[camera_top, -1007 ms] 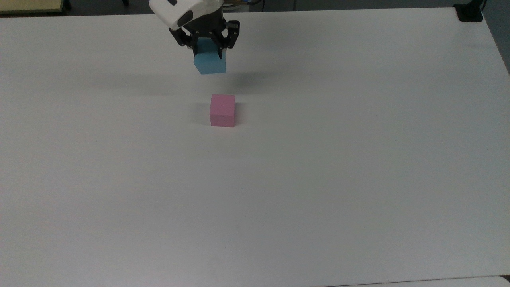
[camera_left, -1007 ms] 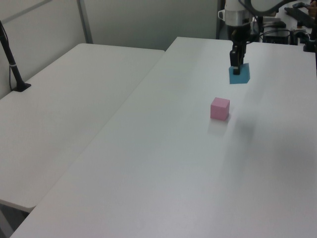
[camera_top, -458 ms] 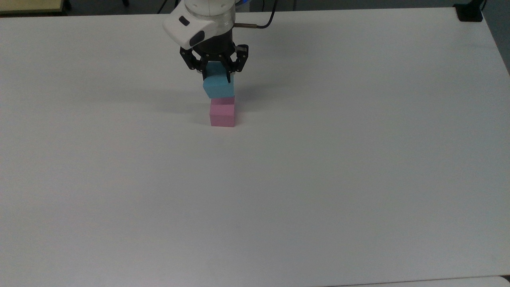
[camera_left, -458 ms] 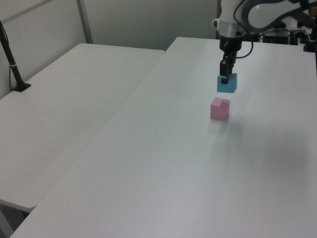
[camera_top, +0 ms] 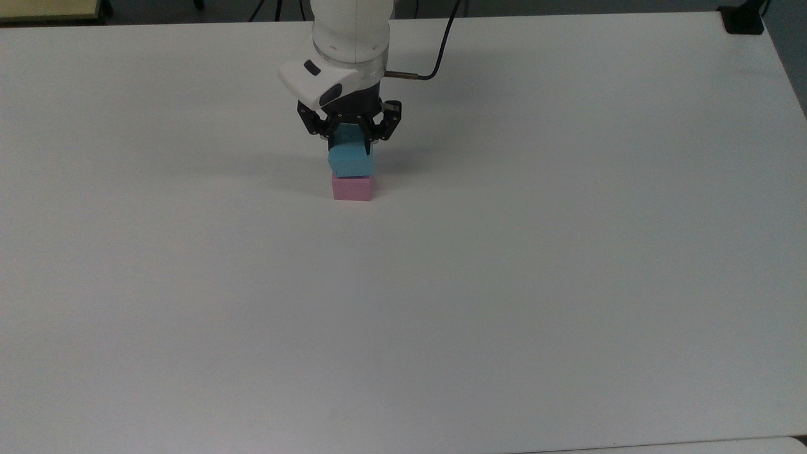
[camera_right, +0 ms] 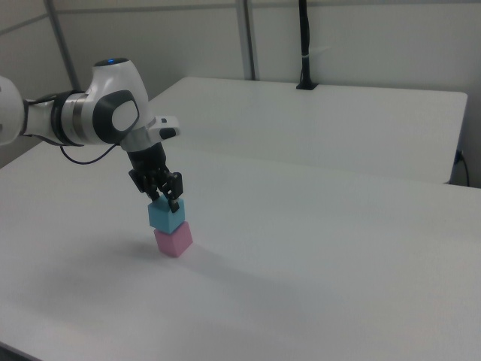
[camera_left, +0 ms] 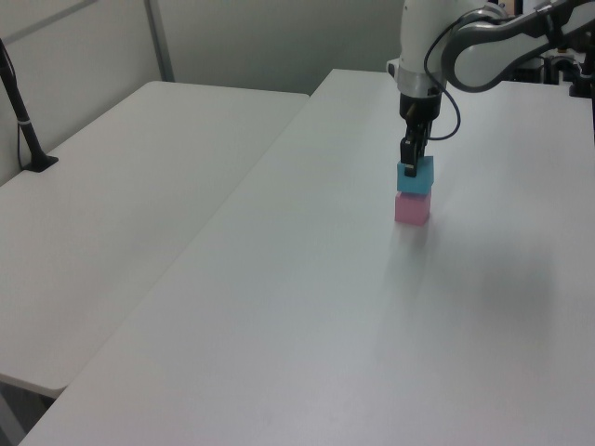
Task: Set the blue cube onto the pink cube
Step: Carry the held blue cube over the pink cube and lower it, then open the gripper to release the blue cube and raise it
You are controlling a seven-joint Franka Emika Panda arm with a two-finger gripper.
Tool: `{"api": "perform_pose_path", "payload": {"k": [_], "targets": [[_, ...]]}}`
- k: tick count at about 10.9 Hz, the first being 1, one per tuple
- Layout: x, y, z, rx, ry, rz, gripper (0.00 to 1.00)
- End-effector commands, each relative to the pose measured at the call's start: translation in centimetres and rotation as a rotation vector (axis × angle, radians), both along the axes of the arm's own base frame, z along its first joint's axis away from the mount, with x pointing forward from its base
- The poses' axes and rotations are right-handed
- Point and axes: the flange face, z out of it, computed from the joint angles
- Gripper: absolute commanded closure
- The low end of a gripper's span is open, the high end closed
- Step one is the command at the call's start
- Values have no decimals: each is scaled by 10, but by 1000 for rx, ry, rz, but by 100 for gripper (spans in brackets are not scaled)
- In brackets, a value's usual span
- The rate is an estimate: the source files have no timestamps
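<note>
The pink cube stands on the white table. Directly over it is the blue cube, its underside at the pink cube's top face; no gap shows between them in the right view. My gripper comes down from above and is shut on the blue cube, with black fingers on two opposite sides. In the top view the blue cube looks turned slightly relative to the pink one.
A second white table adjoins on the left view's left, with a black post clamped to it. A black clamp sits at the top view's far right corner. A black cable trails behind the arm.
The gripper carried the blue cube from behind the pink cube forward and down, so it now sits right over the pink cube. The pink cube has not moved.
</note>
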Motion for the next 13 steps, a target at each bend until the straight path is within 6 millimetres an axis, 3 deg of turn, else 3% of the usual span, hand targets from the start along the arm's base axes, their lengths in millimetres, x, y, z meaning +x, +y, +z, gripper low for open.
{"api": "perform_pose_path", "payload": {"k": [1, 2, 3, 5, 7, 9, 11, 13], "targets": [[2, 5, -6, -31, -24, -20, 53], [1, 4, -4, -35, -25, -34, 9], [1, 4, -2, -39, -29, -55, 0], [0, 4, 0, -65, -24, -52, 0], [-9, 0, 26, -80, 2, -70, 0], [-22, -14, 84, -96, 33, -128, 0], [-41, -46, 146, -105, 91, -216, 0], [-62, -69, 190, -58, 134, -267, 0]]}}
